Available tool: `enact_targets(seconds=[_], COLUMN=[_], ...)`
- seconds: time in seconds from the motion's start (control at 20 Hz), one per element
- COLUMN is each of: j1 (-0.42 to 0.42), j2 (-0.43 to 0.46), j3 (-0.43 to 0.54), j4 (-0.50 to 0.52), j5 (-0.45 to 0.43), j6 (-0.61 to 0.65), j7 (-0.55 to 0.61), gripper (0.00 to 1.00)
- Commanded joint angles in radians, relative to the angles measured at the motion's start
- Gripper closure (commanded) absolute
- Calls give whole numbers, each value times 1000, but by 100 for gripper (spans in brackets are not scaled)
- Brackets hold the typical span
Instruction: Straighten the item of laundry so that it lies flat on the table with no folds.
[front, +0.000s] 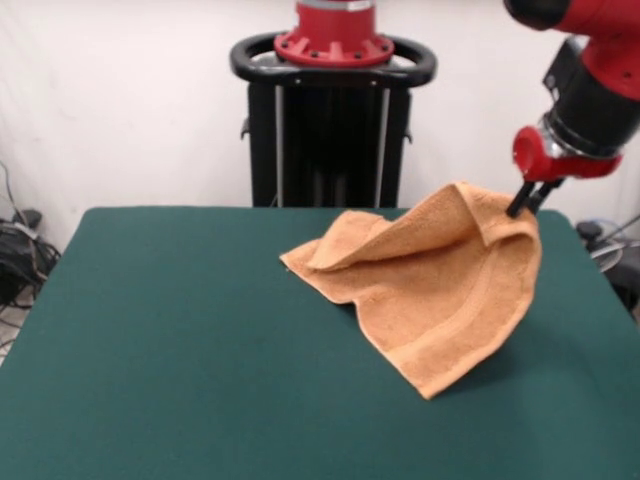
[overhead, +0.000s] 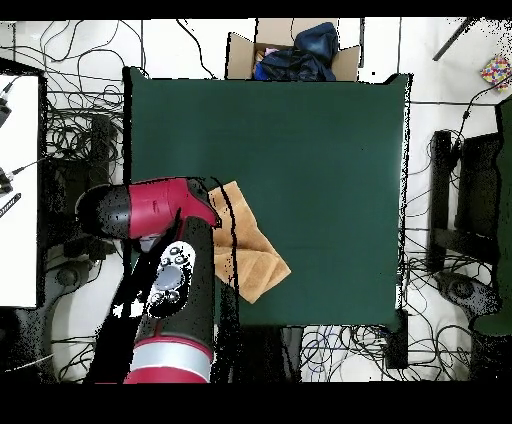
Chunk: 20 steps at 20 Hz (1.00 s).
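Note:
The orange-tan terry towel (front: 435, 285) is held up by one corner at the right of the front view. It hangs tilted, with its far-left part resting on the dark green table (front: 180, 340) and a fold draped over its top. A woven band runs near its lower edge. My gripper (front: 524, 204) is shut on the towel's raised upper-right corner, above the table. In the overhead view the towel (overhead: 250, 250) shows beside my red arm (overhead: 160, 210), near the table's left edge (overhead: 135, 150); the arm hides the gripper there.
The robot pedestal (front: 333, 110) stands behind the table's far edge. In the overhead view a cardboard box with dark clothes (overhead: 295, 50) sits past the table's top edge, and cables lie on the floor all round.

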Motion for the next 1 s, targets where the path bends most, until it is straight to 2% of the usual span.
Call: enact_targets(seconds=[0.05, 0.35, 0.75, 1.0], j1=[11, 8, 0, 33], j2=[-7, 19, 13, 11], j3=[24, 17, 13, 13], j4=[-15, -26, -37, -10], j5=[61, 58, 58, 50], j6=[56, 28, 49, 23], j7=[267, 268, 260, 273], gripper=[100, 100, 100, 100])
